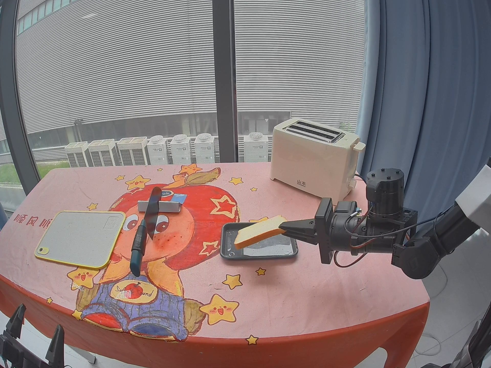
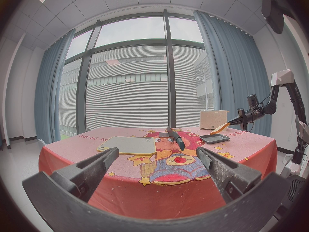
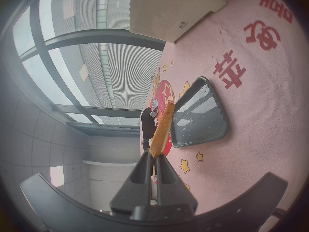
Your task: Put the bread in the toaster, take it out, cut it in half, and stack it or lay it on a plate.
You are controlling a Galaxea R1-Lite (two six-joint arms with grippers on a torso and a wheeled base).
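My right gripper (image 1: 284, 226) is shut on one end of a slice of bread (image 1: 259, 231), holding it level just above the dark grey tray (image 1: 286, 254) near the table's right side. In the right wrist view the bread (image 3: 162, 130) sticks out edge-on from the closed gripper (image 3: 154, 156), beside the tray (image 3: 198, 115). The cream toaster (image 1: 313, 157) stands behind the tray, its two slots facing up. My left gripper (image 2: 156, 162) is open, low in front of the table, far from the bread (image 2: 220, 128).
A knife (image 1: 143, 232) with a dark teal handle leans on a small block at the table's middle. A yellow-rimmed cutting board (image 1: 81, 238) lies at the left. The table carries a pink cartoon cloth (image 1: 317, 297). Windows and a blue curtain stand behind.
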